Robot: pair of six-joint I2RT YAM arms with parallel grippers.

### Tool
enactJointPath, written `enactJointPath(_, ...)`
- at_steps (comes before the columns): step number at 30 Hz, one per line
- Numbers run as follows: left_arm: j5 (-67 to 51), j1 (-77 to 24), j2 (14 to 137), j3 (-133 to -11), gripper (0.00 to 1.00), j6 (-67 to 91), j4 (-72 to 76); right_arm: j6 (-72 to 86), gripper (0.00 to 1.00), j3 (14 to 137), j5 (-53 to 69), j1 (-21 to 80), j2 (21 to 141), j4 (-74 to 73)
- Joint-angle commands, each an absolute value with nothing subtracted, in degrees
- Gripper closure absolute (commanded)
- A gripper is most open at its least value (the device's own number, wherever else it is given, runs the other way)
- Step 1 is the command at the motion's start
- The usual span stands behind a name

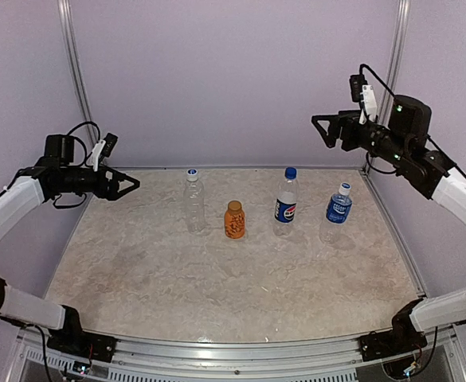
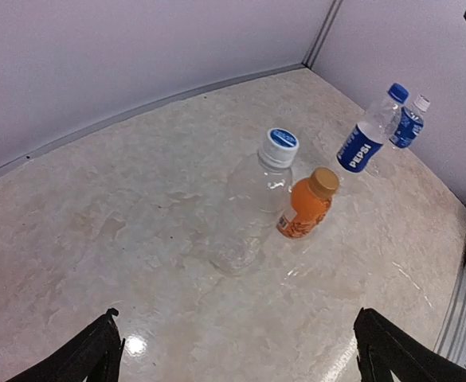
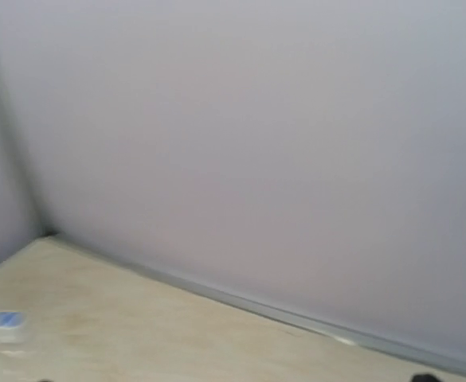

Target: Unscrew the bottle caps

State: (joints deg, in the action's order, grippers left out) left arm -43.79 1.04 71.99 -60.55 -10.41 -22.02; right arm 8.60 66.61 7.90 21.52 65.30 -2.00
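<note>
Left gripper: released, jaws wide apart, nothing held. It hovers over the far-left corner of the table, aimed at the bottle row.

Right gripper: raised high at far right, above the bottles. Jaws look parted and empty; its own camera shows mostly wall.

Bottles: four, upright, all capped, none touching, in a loose row across the far half of the table.
- Clear bottle: leftmost.
- Orange bottle: just beside it, slightly nearer.
- Pepsi bottle: tall, blue cap.
- Blue-label bottle: rightmost, white cap.

Risks, as judged:
- The clear bottle looks empty and light. A sideways brush from a finger would likely topple it into the orange bottle.
- Twisting a cap with the body unheld would probably spin the whole bottle. One arm should clamp the body first.
- Squeezing the thin plastic too hard could buckle it and let it slip.
- A pull at the Pepsi bottle's cap has leverage to tip it.

Obstructions:
- Nothing lies between the left gripper and the clear bottle.
- From the left wrist, the orange bottle sits half behind the clear bottle, so a reach past it is crowded.
- The Pepsi bottle and blue-label bottle overlap further off.
- The side wall stands close to the right arm and may limit its swing.
</note>
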Motion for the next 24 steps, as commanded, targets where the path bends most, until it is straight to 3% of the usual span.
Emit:
enactJointPath(1,-42.30,-5.25,72.65,-64.74,0.01,-13.94,-33.07,6.25,0.02,78.47,-1.11,33.69,75.31,-14.50)
enactJointPath(8,-45.51,-2.84,76.26,-69.54,0.01,-9.91,-33.47,5.68,0.03,102.79,-9.02,48.90,101.24,-19.32)
enactJointPath(14,-42.21,-0.43,79.11,-68.95,0.01,-7.24,-32.17,6.32,0.05,130.43,-10.16,52.08,123.35,-27.57)
enactJointPath(19,-43.42,1.58,78.82,-66.93,0.01,-7.45,-31.93,6.21,0.08,135.84,-14.32,52.06,130.91,-25.67)
enactJointPath(24,-44.16,1.15,77.57,-65.17,0.01,-8.27,-31.56,7.72,0.11,136.07,-8.87,51.49,135.31,-23.74)
